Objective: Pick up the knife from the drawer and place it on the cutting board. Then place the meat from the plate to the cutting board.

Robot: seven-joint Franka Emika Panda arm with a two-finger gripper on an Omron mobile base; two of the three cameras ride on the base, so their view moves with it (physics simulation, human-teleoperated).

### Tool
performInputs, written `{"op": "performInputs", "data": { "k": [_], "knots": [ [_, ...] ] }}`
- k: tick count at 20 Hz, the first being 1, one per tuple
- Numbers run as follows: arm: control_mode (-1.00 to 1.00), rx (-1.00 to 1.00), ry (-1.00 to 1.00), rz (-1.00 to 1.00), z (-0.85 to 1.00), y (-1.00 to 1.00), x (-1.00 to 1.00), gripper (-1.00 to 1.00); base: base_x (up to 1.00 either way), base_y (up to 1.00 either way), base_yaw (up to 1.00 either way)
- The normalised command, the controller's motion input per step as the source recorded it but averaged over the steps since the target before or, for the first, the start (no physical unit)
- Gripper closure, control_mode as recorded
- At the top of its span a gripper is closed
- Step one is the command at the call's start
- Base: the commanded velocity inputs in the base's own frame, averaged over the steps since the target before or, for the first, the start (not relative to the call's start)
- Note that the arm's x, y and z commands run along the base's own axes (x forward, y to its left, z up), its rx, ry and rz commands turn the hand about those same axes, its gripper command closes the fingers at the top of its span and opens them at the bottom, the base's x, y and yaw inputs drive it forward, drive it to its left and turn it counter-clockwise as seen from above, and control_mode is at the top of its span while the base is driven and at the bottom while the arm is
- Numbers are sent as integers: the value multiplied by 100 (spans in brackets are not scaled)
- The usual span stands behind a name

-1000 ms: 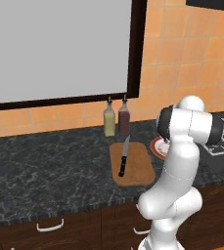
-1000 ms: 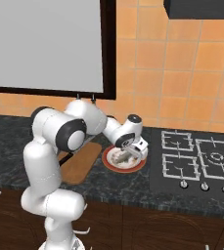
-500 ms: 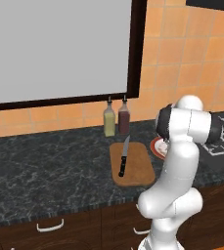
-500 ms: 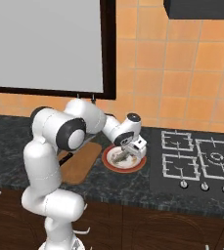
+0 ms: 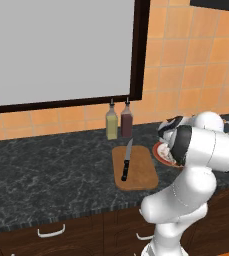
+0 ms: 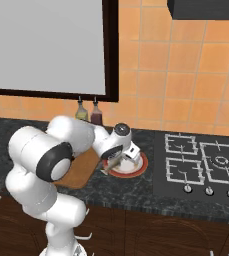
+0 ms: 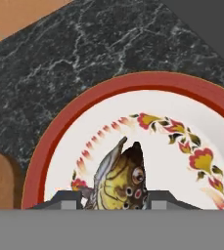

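Raised above the round red-rimmed plate point(image 7: 133, 83) at lower centre of the hand view: white arm's claw point(image 7: 114, 199), narrowed around the small fish-shaped piece of meat point(image 7: 119, 178), both tips flanking it. Whether firmly gripped, cannot tell. Centre frame in the left base view, slim black-handled knife point(image 5: 127, 161) already lying on the rounded brown wooden cutting board point(image 5: 142, 175) on the black marbled tabletop point(image 5: 46, 165). Best approach, judging from this: keep squeezing, carry over to the board, clear the rim, set down beside the blade.

Base cams flank counter point(image 5: 46, 165), hand cam close (plate point(image 7: 133, 88))
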Motion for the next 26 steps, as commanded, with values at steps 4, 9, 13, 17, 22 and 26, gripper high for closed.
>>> {"op": "performInputs", "data": {
  "k": [4, 9, 13, 17, 22, 26],
  "knots": [
    [-100, 0, -8, 0, 100, 0, -13, 100, 0, 0, 0],
    [-100, 0, 0, 3, 88, 21, 0, 100, 0, 0, 0],
    [-100, 0, 0, 0, 25, 49, -9, 100, 0, 0, 0],
    [-100, 0, -1, 0, -7, 64, -36, 100, 0, 0, 0],
    [-100, 0, -2, 0, -25, 65, -26, 100, 0, 0, 0],
    [-100, 0, 8, 1, -38, 53, 7, 100, 0, 0, 0]
  ]
}}
